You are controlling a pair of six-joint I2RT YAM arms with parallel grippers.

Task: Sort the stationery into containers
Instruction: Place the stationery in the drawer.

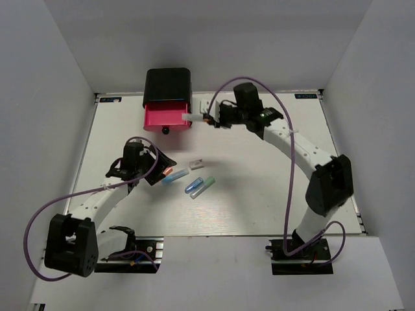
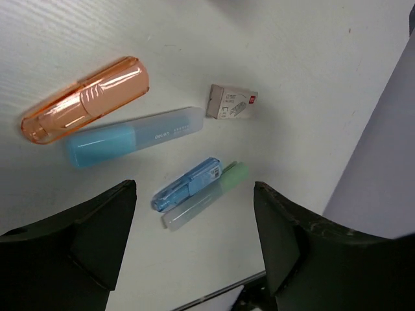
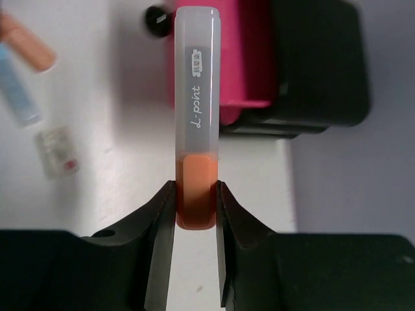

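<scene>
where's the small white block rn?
Top view: white block lies near the table centre, right of the light blue piece, just beyond the blue piece.

I see a white bench (image 1: 259, 201), and plain grey walls (image 1: 45, 84) rise around the bench's edges.

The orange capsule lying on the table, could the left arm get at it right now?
Probably yes: the left gripper hangs open close to the orange capsule, with nothing covering it.

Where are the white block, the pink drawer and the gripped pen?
white block (image 2: 232, 102): left wrist view, printed top face.
pink drawer (image 1: 166, 116): top external view, its pink middle.
pen (image 3: 196, 97): right wrist view, frosted cap.
</scene>
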